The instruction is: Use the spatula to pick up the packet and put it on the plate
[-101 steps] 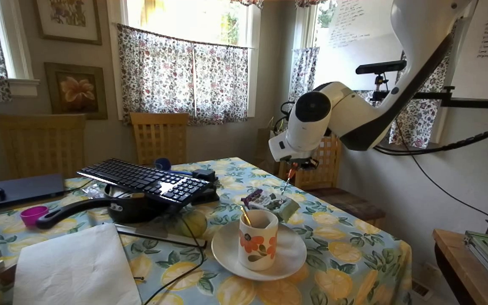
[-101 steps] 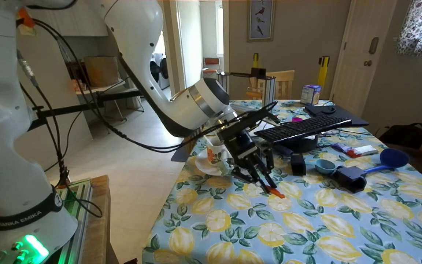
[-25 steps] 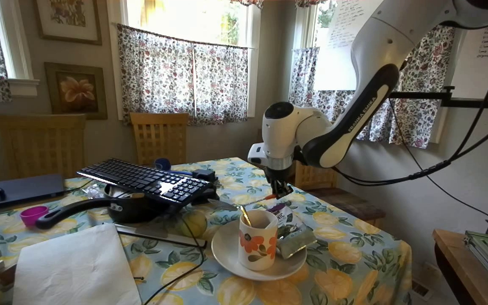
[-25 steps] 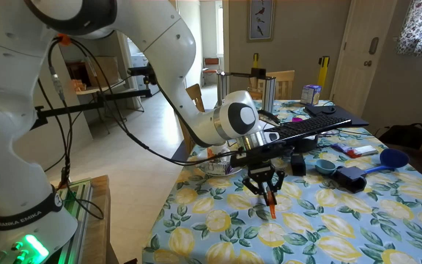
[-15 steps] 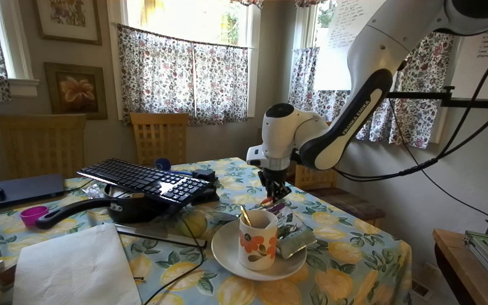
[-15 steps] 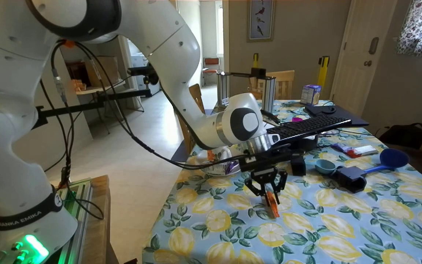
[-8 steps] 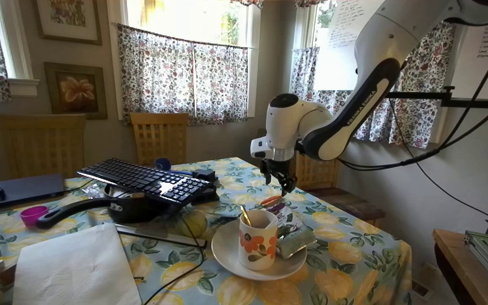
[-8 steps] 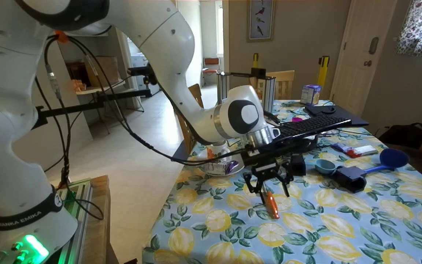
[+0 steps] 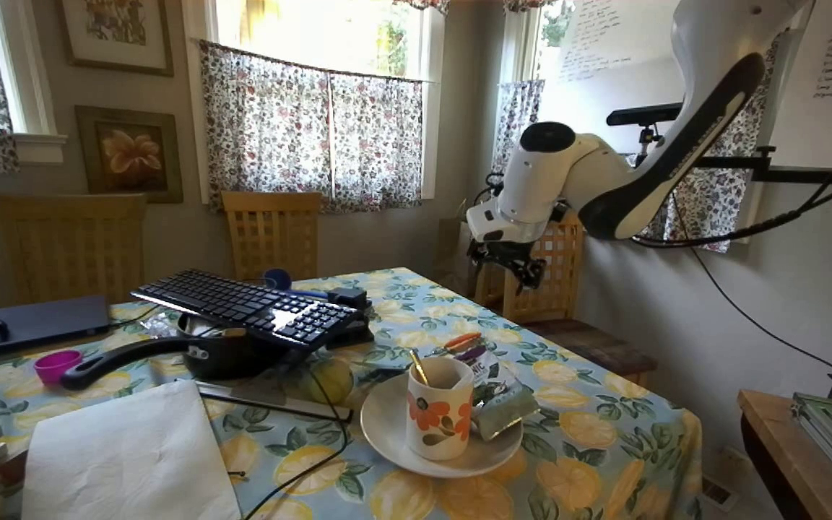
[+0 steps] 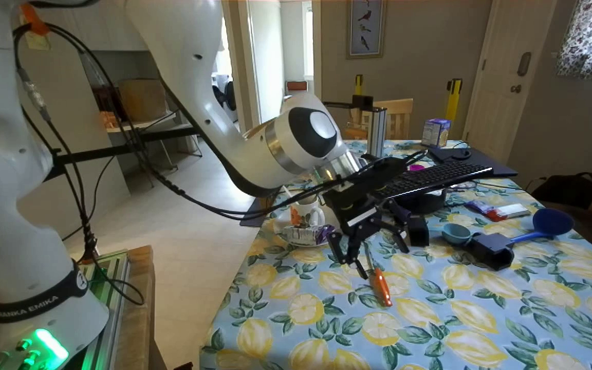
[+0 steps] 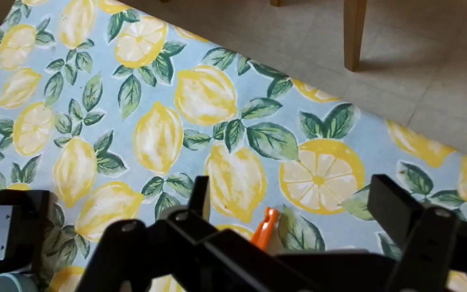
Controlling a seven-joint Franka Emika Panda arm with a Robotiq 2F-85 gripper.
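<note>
The spatula lies on the lemon tablecloth, its orange handle (image 10: 382, 288) showing in both exterior views; its metal blade is largely hidden behind the cup or under my arm. Part of that orange handle (image 11: 262, 233) also appears in the wrist view, below and between my fingertips. My gripper (image 10: 384, 262) hangs above the table, open and holding nothing; the gripper (image 11: 292, 194) has widely parted fingers. The silvery packet (image 9: 500, 404) with a purple end rests on the white plate (image 9: 387, 437), behind and beside the flowered cup (image 9: 439, 422), which partly covers it.
The cup stands on the plate with a golden utensil in it. A keyboard (image 9: 243, 307) lies across a black pan (image 9: 224, 361). A small teal bowl (image 10: 456, 234), black boxes and a blue ladle (image 10: 553, 222) sit on the table. The table edge crosses the wrist view.
The packet has come onto the plate. The spatula has been lowered to the tablecloth and let go. My gripper has opened, risen and drawn back from the handle.
</note>
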